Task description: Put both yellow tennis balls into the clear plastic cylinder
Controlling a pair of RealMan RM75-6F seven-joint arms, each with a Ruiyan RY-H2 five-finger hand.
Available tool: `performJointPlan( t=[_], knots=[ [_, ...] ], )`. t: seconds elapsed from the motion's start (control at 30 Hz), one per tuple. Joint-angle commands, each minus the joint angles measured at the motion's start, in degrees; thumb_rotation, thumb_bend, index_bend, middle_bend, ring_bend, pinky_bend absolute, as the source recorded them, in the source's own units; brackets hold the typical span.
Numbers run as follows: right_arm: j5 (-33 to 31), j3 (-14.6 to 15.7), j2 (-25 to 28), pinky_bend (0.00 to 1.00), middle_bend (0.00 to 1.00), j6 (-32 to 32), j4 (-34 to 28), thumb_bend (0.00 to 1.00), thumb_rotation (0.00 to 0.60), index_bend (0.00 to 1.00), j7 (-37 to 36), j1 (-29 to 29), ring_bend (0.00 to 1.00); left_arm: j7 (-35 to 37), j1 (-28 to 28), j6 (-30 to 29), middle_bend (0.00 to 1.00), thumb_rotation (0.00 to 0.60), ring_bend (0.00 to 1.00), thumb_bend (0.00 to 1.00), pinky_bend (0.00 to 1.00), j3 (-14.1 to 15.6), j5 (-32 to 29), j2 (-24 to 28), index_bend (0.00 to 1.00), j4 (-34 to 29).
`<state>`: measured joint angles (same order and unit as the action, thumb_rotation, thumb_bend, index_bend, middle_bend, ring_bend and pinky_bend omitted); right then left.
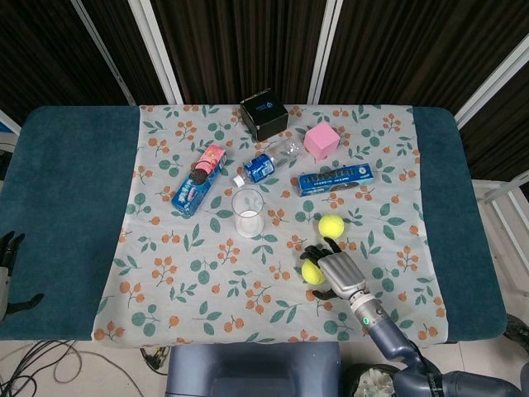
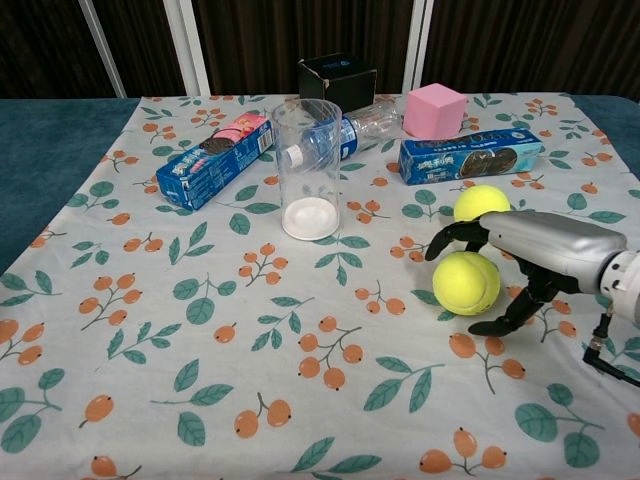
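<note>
The right hand [image 2: 520, 262] is sitting low on the tabletop [image 1: 74, 207] with its fingers [image 2: 448, 236] curling over the top of the near ball [image 2: 467, 283] and the thumb coming in underneath, so it's cupping that ball against the floral cloth [image 2: 200, 350]. Can't tell if the grip is actually closed tight yet. The far ball [image 2: 481, 203] is lying just beyond the hand, nearly touching the back of its fingers. The cylinder [image 2: 308, 169] is standing upright, well off to the hand's left and a bit further out. Past that the cookie boxes, bottle [image 2: 352, 129], pink cube [image 2: 434, 110] and black box [image 2: 337, 78] are hanging out. The left hand [image 1: 8, 263] is idling at the left edge, fingers apart, holding nothing.
</note>
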<state>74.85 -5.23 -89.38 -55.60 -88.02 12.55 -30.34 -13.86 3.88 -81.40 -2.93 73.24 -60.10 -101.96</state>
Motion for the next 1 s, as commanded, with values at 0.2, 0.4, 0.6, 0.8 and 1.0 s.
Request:
performJointPlan(
  t=[0.2,0.4,0.6,0.8,1.0],
  knots=[
    [-0.6,-1.0,-2.5,0.32,0.33,-0.4,2.1,0.44,0.600,0.38,1.1,-1.2,0.43,0.0,0.1,0.1,0.00,0.600,0.00,0.00,0.00,-0.1,-0.3,0.1,0.00,0.0],
    [-1.4,-1.0,-2.8,0.14,0.37,-0.2,2.5,0.50,0.600,0.42,1.6,-1.4,0.51,0.1,0.0,0.2,0.00,0.600,0.00,0.00,0.00,-0.1,-0.5,0.3,0.00,-0.1],
    [-1.6,-1.6,-0.9,0.01,0.37,-0.2,0.8,0.52,0.600,0.44,1.4,-1.9,0.53,0.3,0.0,0.2,0.00,0.600,0.00,0.00,0.00,-0.1,-0.6,0.4,0.00,-0.3],
    [-1.7,-3.7,3.5,0.01,0.37,-1.8,-4.0,0.52,0.600,0.44,1.9,-2.3,0.54,0.7,-0.1,0.0,0.00,0.600,0.00,0.00,0.00,-0.1,-0.6,0.7,0.00,-0.4],
    [-3.3,-8.3,10.9,0.01,0.37,-2.6,-11.2,0.52,0.600,0.44,2.6,-3.7,0.54,0.8,-0.2,0.0,0.00,0.600,0.00,0.00,0.00,0.1,-0.2,0.8,0.00,-0.7]
  ],
)
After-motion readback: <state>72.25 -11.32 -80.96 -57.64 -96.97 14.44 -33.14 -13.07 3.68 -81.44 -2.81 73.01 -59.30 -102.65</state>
